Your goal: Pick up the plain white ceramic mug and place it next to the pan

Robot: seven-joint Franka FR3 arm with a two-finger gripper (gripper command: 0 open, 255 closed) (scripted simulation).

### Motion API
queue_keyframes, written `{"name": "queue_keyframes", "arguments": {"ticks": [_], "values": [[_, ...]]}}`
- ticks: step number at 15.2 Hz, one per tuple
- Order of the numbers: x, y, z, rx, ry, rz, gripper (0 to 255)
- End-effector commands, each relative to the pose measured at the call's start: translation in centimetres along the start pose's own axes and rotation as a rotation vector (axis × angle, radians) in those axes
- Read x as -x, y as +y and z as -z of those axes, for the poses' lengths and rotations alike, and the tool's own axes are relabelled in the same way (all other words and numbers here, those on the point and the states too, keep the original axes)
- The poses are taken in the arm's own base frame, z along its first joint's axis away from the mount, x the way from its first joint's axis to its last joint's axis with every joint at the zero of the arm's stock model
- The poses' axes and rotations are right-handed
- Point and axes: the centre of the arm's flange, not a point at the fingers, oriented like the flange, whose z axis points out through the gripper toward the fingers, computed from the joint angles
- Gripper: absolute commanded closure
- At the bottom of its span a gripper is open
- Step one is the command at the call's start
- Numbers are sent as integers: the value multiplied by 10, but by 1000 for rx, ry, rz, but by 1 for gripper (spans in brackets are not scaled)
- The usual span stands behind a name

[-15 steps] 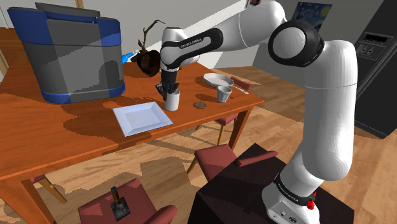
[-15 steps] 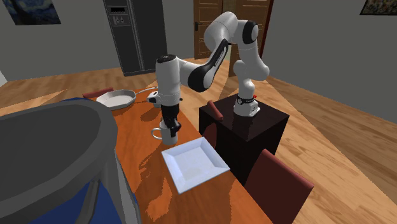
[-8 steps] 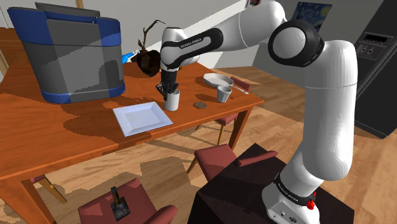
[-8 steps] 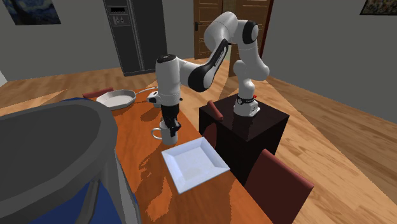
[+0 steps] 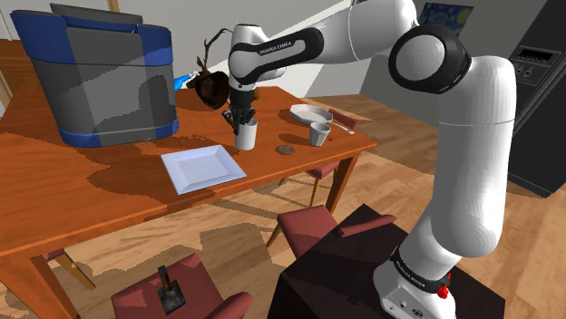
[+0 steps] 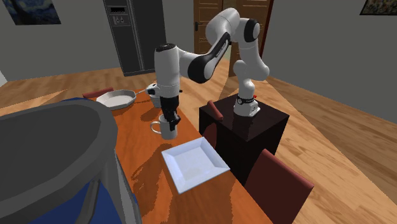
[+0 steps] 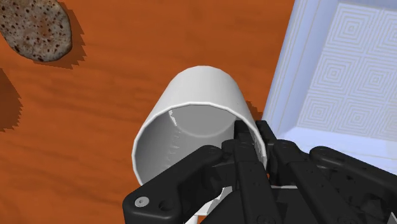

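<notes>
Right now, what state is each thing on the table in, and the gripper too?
white mug, upright, clasped by its wall, seemingly just off the table.
gripper, shut on the white mug, one finger inside it.
pan, flat on the table, empty.
grey mug, upright on the table beside the pan.
square plate, flat on the table, empty.
brown disc, lying flat on the table.
</notes>
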Motion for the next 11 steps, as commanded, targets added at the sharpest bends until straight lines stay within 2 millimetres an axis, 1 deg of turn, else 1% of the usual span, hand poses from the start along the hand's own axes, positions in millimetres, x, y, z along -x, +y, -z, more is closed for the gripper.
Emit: {"name": "queue_keyframes", "arguments": {"ticks": [1,11], "values": [[-1,2,10,0,0,0,255],[-3,2,63,0,0,0,255]]}}
